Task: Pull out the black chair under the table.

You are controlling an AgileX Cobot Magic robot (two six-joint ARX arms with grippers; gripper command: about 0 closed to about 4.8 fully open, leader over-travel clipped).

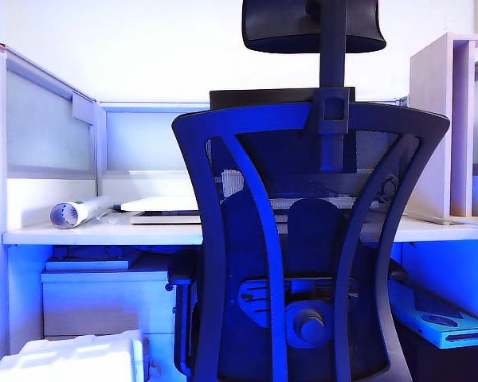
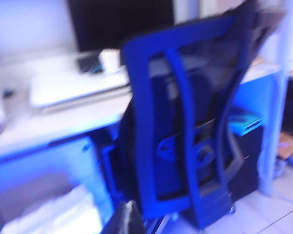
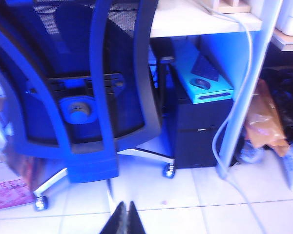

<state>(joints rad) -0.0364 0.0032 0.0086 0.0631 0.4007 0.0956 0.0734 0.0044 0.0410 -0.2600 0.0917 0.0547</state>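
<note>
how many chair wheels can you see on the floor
2, both in the right wrist view: one wheel at the end of a silver leg near the pink paper, another wheel beside the black box. Others are likely hidden behind the chair.

The black chair (image 1: 303,239) sits tucked against the table (image 1: 103,235).

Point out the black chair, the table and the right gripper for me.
black chair (image 1: 247,215): exterior view, on the left strut of its back frame.
table (image 1: 103,234): exterior view, on the bare white top near its front edge.
right gripper (image 3: 125,217): right wrist view, between its fingertips.

Black chair (image 1: 303,239) tucked before the table (image 1: 103,233), drawer cabinet (image 1: 103,302) beneath left
</note>
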